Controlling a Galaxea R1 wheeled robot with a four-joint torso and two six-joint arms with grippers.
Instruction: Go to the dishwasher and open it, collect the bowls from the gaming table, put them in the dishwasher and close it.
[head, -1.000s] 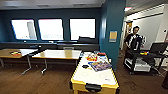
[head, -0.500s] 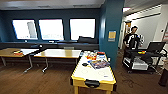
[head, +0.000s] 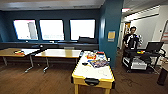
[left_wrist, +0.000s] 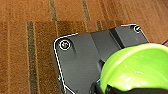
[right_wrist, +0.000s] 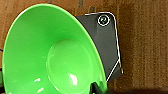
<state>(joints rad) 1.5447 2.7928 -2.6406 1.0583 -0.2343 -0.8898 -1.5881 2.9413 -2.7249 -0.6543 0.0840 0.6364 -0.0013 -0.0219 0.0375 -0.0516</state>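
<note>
Ahead, yellow gaming table, person by cart, wrist views each showing green bowl, jaws' state unclear.

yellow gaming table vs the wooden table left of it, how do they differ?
The yellow gaming table has a pale top with yellow sides and a black end fitting; the wooden table has a plain tan top. The yellow gaming table runs lengthwise away from the camera; the wooden table lies crosswise. Colourful items sit on the yellow one's far end. Both stand on the brown floor.
</note>
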